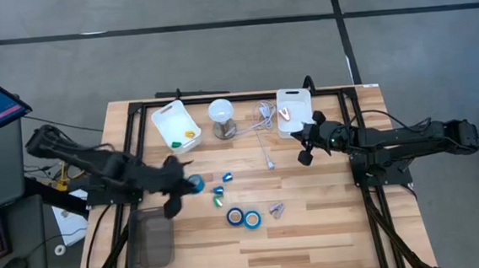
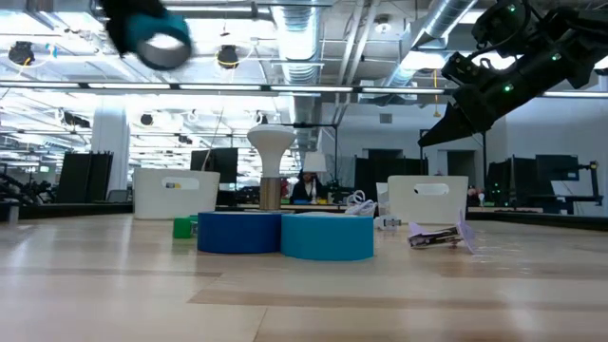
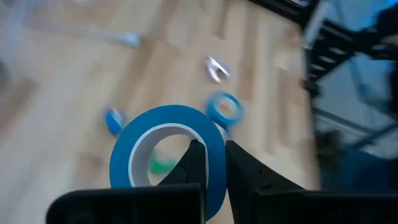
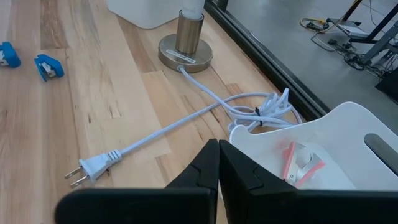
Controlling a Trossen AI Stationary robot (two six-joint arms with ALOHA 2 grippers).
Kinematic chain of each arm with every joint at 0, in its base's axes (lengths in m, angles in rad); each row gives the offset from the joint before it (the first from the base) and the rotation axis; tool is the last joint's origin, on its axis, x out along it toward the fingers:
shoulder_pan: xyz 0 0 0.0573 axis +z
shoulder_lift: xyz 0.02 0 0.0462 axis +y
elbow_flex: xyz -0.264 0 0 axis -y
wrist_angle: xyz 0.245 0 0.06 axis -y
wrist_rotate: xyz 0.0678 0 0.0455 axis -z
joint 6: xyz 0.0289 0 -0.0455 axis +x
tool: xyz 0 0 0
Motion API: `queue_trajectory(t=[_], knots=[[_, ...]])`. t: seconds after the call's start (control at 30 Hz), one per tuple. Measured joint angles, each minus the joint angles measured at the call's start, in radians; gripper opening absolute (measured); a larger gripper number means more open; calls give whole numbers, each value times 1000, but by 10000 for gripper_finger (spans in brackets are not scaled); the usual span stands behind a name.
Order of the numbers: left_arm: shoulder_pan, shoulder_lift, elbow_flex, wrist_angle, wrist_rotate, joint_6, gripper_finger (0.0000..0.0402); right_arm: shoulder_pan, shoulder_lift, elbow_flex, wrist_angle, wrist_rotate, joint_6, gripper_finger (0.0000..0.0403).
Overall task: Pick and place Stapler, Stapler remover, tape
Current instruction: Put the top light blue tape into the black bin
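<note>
My left gripper (image 1: 186, 185) is shut on one blue tape roll (image 1: 196, 184) and holds it high above the table, as the low view shows (image 2: 157, 38). Two more blue tape rolls (image 1: 235, 216) (image 1: 252, 219) lie flat side by side on the wood. A silvery stapler remover (image 1: 276, 209) lies to their right. Two small blue staplers (image 1: 226, 177) (image 1: 218, 189) and a green piece (image 1: 217, 201) lie near the held roll. My right gripper (image 1: 306, 150) hovers shut beside the right white bin (image 1: 293, 105), touching nothing. My left gripper pinches the tape roll's wall (image 3: 216, 149), one finger (image 3: 193, 163) inside the pale centre hole and the other (image 3: 245, 171) outside the ring. The roll is lifted clear of the table and sticks out ahead of the fingertips.
A left white bin (image 1: 175, 126) holds yellow and green bits. A lamp (image 1: 221, 118) stands between the bins, its white cord and plug (image 4: 93, 167) trailing over the wood. The right bin holds a red-and-white item (image 4: 298, 163). A grey tray (image 1: 151, 239) sits at the near left.
</note>
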Motion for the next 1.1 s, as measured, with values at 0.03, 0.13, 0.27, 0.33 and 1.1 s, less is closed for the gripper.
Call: queue_trajectory(t=[0.03, 0.13, 0.27, 0.33, 1.1], knots=[[-37, -13, 0, -23, 0, -51, 14, 0, 0, 0, 0, 0, 0, 0], [-144, -21, 0, -94, 11, -200, 14, 0, 0, 0, 0, 0, 0, 0], [-257, 7, 0, -157, 69, -461, 13, 0, 0, 0, 0, 0, 0, 0], [-310, 25, 0, -169, 92, -574, 13, 0, 0, 0, 0, 0, 0, 0], [-465, 478, 1, -353, 252, -937, 13, 0, 0, 0, 0, 1, 0, 0]])
